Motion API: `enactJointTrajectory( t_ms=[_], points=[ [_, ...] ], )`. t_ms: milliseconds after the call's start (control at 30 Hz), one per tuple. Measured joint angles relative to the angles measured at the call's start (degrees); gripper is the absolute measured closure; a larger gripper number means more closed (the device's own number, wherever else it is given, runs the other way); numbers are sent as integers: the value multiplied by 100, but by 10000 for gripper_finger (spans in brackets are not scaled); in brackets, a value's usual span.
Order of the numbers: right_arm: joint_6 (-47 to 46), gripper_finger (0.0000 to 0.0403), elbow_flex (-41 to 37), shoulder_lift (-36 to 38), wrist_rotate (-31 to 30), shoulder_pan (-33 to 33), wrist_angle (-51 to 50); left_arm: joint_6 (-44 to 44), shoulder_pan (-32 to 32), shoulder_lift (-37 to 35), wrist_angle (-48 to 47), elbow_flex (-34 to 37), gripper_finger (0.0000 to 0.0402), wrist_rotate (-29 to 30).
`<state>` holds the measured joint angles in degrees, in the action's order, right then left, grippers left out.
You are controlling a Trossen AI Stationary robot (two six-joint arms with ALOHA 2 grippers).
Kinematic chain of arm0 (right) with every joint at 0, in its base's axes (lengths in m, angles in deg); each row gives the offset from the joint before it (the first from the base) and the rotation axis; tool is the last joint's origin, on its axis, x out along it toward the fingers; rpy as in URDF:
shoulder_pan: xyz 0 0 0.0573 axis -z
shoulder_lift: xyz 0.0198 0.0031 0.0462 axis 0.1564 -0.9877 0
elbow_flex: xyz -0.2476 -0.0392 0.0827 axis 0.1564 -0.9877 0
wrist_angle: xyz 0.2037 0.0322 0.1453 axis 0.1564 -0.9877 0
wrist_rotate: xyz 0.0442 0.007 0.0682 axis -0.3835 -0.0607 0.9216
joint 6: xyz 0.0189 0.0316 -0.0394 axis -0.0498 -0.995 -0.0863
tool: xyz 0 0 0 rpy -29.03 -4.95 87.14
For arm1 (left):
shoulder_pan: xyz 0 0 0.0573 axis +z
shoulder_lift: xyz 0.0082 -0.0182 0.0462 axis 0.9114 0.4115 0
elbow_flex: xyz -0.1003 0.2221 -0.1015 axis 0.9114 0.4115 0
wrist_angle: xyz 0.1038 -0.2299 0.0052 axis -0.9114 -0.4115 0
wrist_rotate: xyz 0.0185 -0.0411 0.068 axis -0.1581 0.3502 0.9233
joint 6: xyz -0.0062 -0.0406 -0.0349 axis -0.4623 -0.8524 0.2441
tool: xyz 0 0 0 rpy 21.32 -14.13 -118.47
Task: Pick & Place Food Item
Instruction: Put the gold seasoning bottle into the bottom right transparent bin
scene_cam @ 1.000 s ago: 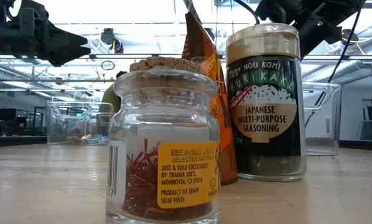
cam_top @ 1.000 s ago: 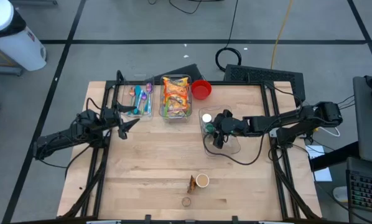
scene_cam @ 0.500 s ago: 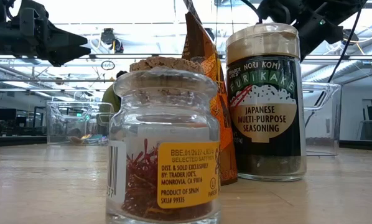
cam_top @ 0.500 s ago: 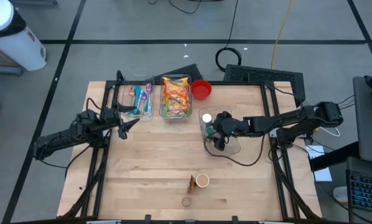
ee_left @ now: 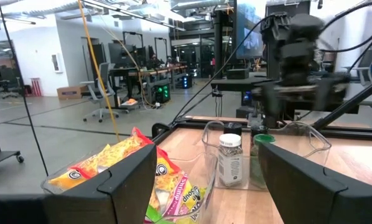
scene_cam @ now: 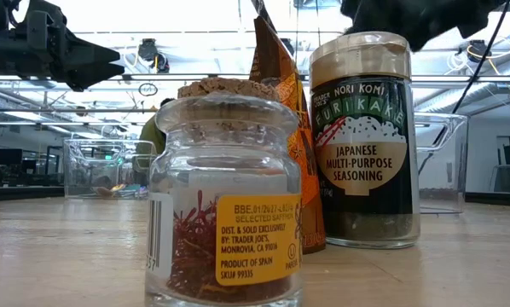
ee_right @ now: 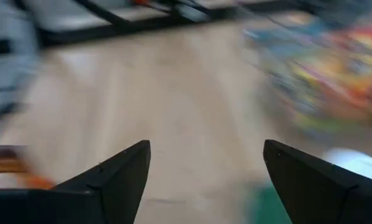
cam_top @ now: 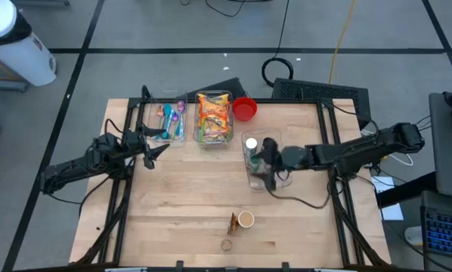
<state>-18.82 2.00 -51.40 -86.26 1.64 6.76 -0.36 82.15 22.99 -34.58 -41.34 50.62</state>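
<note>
1. The right tool [cam_top: 270,160] hangs over the clear bin [cam_top: 269,180] at the right of the counter [cam_top: 188,196]. Its two fingers stand wide apart with nothing between them, as the right wrist view shows.
2. In that clear bin stands a small white-capped jar [cam_top: 251,144], with a green item [ee_left: 264,138] beside it (what this item is I cannot tell).
3. The left tool [cam_top: 155,150] waits at the left side of the counter, near the bin of utensils [cam_top: 170,121]. Its fingers are spread and it holds nothing.
4. The bin of snack packets [cam_top: 214,118] stands next to the utensils, and a red bowl [cam_top: 245,108] is just beside it.
5. At the front edge of the counter, a saffron jar [scene_cam: 225,205], an orange pouch [scene_cam: 282,119] and a furikake seasoning jar [scene_cam: 364,141] stand close together.
</note>
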Motion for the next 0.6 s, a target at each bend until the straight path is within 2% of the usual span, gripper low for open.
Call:
enactJointTrajectory(
  t_ms=[233, 467, 533, 600],
  points=[
    [351, 100, -1, -371, 694, -1256, 1632, 1, 0, -2, 0, 0, 119, 0],
    [122, 97, 40, -821, 1733, -2088, 3761, 1, 1, 0, 0, 0, 119, 1],
    [202, 97, 235, -837, 1745, -2281, 3442, 1, 0, 0, 0, 0, 119, 0],
    [406, 97, 606, -860, 1361, -2474, 2461, 1, 2, 0, 0, 0, 119, 0]
  ],
)
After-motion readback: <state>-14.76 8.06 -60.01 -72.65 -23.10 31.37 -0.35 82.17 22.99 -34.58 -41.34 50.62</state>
